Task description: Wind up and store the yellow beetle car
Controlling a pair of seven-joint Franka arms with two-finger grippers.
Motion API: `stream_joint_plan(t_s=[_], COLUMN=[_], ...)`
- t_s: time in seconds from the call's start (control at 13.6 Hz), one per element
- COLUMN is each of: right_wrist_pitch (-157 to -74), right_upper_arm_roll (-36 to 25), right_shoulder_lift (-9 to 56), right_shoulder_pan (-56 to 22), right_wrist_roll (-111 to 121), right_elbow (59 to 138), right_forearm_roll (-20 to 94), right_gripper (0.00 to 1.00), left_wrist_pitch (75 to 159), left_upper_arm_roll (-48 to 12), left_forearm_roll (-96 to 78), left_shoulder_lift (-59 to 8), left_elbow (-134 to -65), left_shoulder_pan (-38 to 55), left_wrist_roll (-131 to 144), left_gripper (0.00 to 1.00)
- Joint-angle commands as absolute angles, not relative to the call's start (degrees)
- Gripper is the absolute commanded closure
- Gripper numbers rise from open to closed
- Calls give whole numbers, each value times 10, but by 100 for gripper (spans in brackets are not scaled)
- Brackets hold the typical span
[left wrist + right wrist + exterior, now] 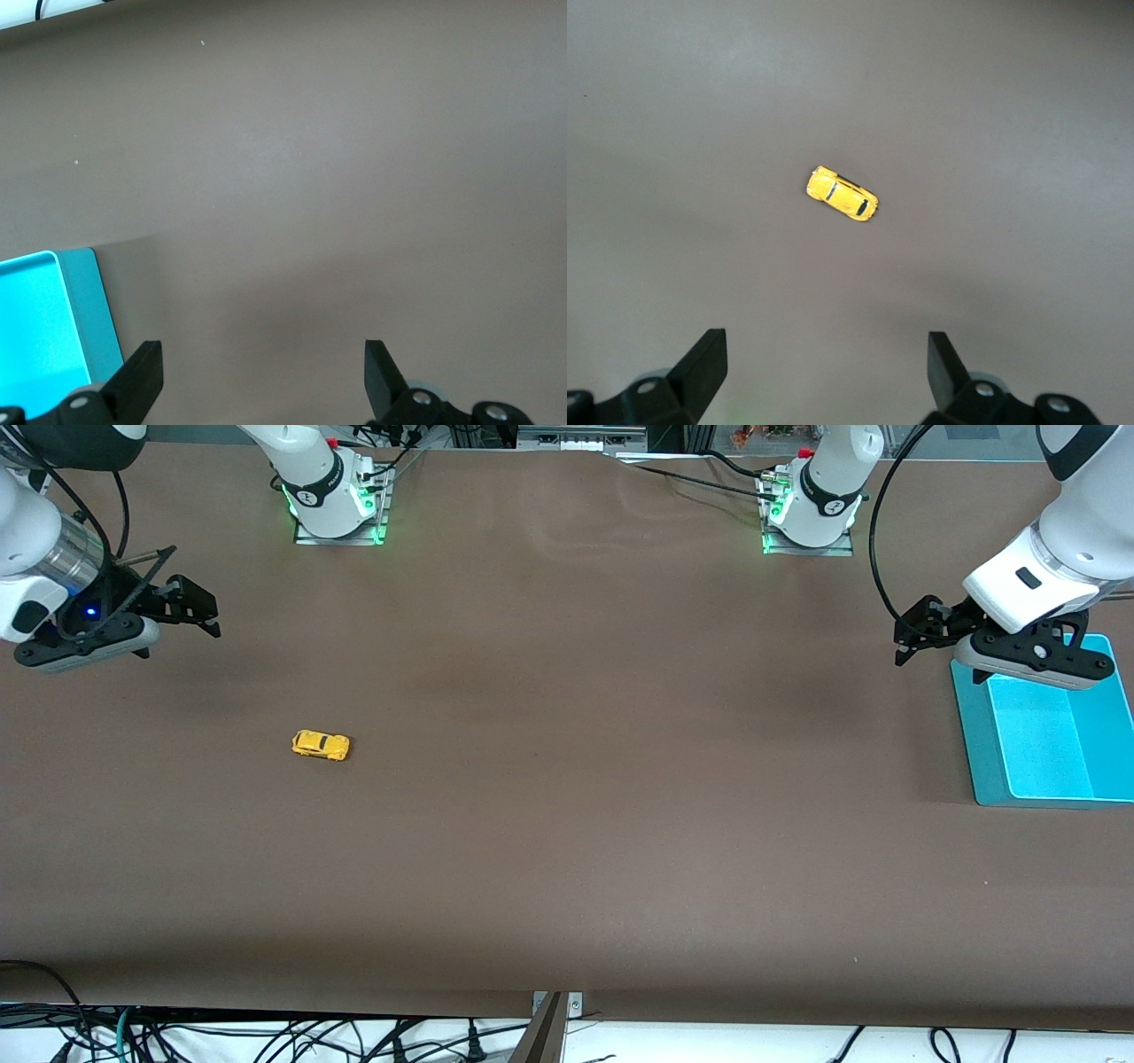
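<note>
Tiny bright yellow beetle toy car point(321, 745) sits on the brown table point(567, 824), well clear of the right end effector point(197, 608), which hangs wide open, empty. Left end effector point(914, 627) wide open, empty, beside the shallow teal plastic tray point(979, 735).

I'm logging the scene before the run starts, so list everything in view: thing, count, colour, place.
car: one, yellow, on its wheels on the table toward the right arm's end.
tray: one, turquoise, toward the left arm's end, nothing visible in it.
table: one, brown.
right gripper: one, black, open, up over bare table at the right arm's end, holding nothing.
left gripper: one, black, open, up beside the tray's edge, holding nothing.
</note>
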State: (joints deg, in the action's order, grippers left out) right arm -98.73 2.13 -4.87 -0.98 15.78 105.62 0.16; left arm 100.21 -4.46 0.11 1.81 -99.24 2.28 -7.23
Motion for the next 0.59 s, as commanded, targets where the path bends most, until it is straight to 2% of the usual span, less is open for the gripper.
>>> stream_joint_plan(t_s=[0.0, 0.51], right_wrist_pitch=[-960, -943], right_upper_arm_roll=[23, 13], right_shoulder_lift=[-47, -37], right_shoulder_pan=[-6, -6], right_wrist_roll=[135, 116], right_elbow=[1042, 1013], right_forearm_roll=[-6, -5], right_gripper=[0, 0], left_wrist_pitch=[999, 999], left_upper_arm_roll=[-45, -46], left_forearm_roll=[11, 11], left_shoulder_lift=[23, 23], left_elbow=[-990, -990], left_shoulder_pan=[24, 24], left_wrist_roll=[-66, -66], left_gripper=[0, 0])
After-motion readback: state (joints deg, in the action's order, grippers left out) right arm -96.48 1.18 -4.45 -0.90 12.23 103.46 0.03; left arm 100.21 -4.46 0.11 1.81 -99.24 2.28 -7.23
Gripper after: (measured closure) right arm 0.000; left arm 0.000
